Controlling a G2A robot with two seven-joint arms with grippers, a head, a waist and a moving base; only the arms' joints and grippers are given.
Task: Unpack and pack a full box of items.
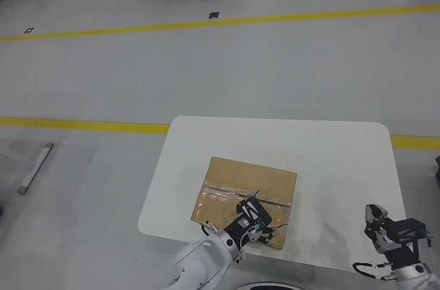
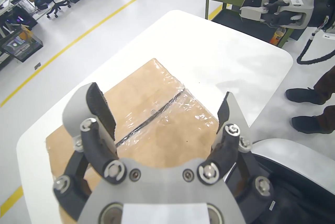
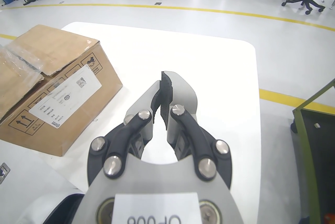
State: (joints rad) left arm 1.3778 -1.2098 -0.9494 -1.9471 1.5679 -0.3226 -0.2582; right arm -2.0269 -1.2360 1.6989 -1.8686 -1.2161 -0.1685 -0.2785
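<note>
Box [image 1: 238,185] near table [image 1: 335,156] front edge, under spread left claw [image 2: 162,101].

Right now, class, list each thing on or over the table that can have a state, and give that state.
cardboard box: flaps down, crinkled clear tape along the centre seam, upright on the table.
left gripper: open, empty, above the box.
right gripper: shut, empty, over bare table, apart from the box.

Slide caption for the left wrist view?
Open left gripper over the cardboard box on the white table; shut right gripper off to one side.
</note>
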